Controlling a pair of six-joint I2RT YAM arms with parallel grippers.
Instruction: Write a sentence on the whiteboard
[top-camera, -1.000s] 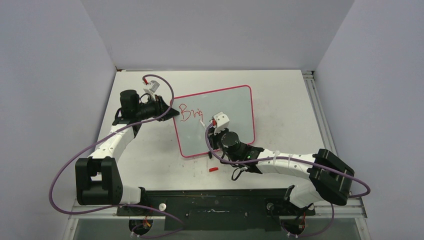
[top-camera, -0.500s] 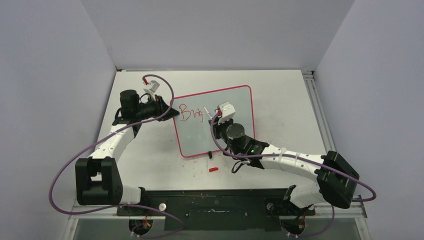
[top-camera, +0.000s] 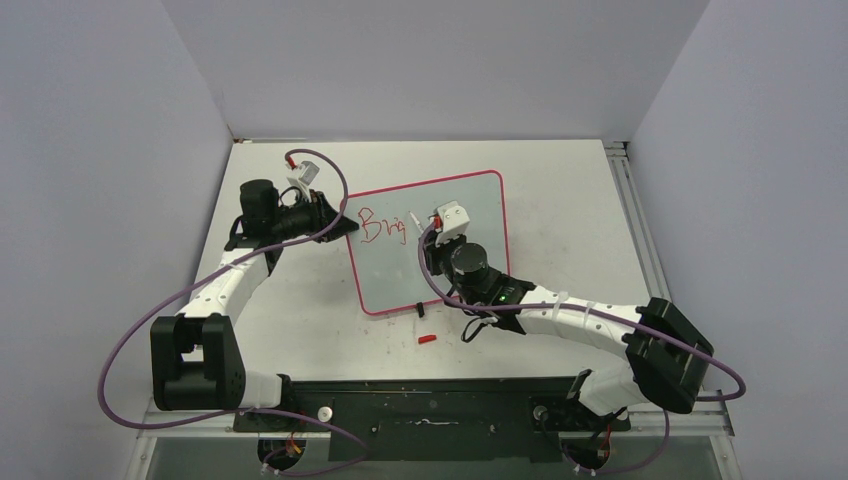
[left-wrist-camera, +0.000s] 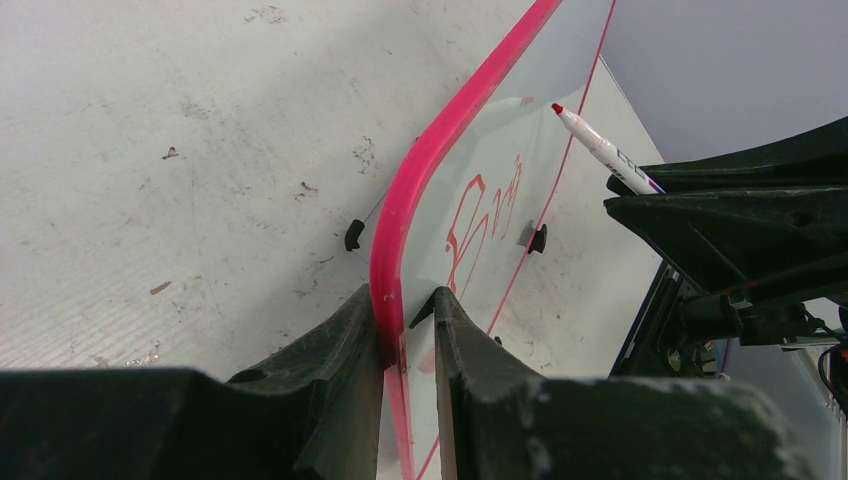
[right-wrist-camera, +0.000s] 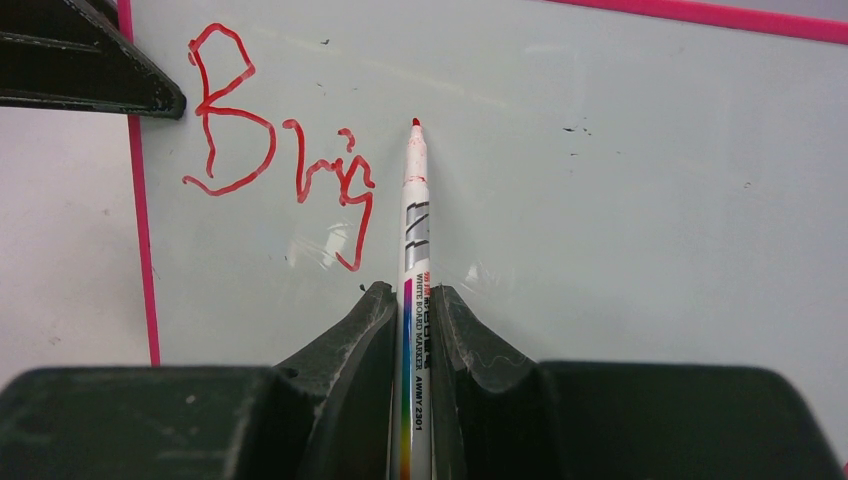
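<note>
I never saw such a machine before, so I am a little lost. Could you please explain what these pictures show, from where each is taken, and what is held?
These are two robot arms bolted at the near edge of a table. One picture looks down from above; the other two come from a camera on each wrist. On the table is a whiteboard with a pink frame, and a small red piece, perhaps the marker's cap, near it. The left claw pinches the board's edge. The right claw is shut on a red marker, its tip just past the red letters, which read "Brig".
</note>
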